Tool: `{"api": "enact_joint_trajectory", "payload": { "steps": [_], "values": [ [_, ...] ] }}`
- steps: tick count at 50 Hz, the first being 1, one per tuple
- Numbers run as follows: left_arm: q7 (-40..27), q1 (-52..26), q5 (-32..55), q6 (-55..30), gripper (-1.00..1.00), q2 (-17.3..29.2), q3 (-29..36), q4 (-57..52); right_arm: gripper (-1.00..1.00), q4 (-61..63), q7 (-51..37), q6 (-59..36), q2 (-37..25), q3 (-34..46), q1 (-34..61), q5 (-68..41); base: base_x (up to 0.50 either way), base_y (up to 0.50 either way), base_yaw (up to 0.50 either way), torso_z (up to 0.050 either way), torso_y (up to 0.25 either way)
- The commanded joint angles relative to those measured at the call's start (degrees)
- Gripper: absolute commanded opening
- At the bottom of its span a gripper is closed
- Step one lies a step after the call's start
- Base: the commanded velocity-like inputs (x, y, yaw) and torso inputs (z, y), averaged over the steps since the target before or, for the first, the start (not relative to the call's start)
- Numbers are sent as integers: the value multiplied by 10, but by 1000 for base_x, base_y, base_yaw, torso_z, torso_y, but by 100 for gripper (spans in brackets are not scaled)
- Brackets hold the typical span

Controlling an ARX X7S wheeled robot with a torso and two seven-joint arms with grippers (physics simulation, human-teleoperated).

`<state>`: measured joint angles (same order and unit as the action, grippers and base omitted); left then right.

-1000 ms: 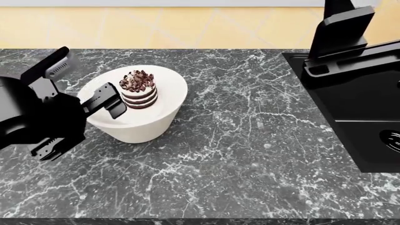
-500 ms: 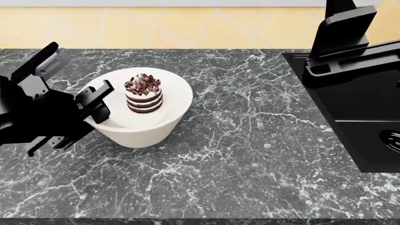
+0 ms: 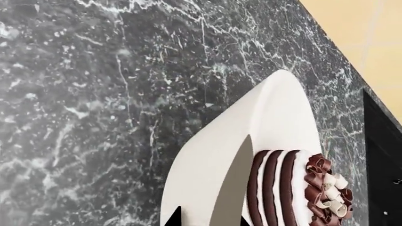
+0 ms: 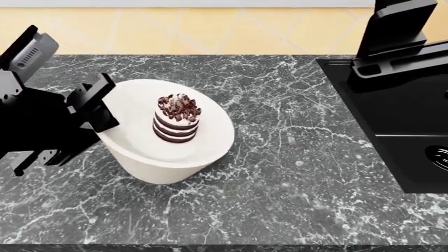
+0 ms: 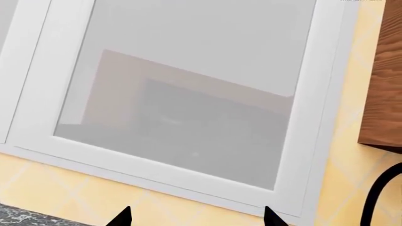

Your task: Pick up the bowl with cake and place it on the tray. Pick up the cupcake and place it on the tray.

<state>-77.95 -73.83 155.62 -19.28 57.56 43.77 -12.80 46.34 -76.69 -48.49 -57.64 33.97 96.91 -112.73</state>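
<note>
White bowl point(image 4: 175, 157), brown-and-white striped cake point(image 4: 176, 125)

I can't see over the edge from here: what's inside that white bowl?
Inside the bowl stands one small cake, striped dark and white with chocolate curls on top. The left gripper covers part of the bowl's left rim, so that bit stays hidden.

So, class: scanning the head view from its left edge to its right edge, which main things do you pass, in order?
Left gripper → bowl with the cake standing in it → bare marble counter → black sink at the right edge.
</note>
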Motion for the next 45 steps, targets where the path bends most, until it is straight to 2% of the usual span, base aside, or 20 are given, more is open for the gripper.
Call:
{"api": "enact_joint_trajectory", "payload": {
  "steps": [1, 14, 27, 45],
  "values": [
    [11, -14, 61, 49, -100, 9, -41, -32, 100, -2, 0, -1, -2, 0, 2, 1, 0, 0, 0, 0, 0],
    [24, -6, 115, 117, -100, 16, -74, -69, 100, 0, 0, 0, -3, 1, 3, 1, 0, 0, 0, 0, 2],
    [19, -14, 134, 140, -100, 28, -92, -91, 100, -2, -3, 11, -9, -5, 3, -3, 0, 0, 0, 1, 2],
    [24, -14, 125, 138, -100, 28, -93, -90, 100, -3, 1, 31, -15, -11, -15, -3, -60, -485, 0, 0, 1]
  ]
}}
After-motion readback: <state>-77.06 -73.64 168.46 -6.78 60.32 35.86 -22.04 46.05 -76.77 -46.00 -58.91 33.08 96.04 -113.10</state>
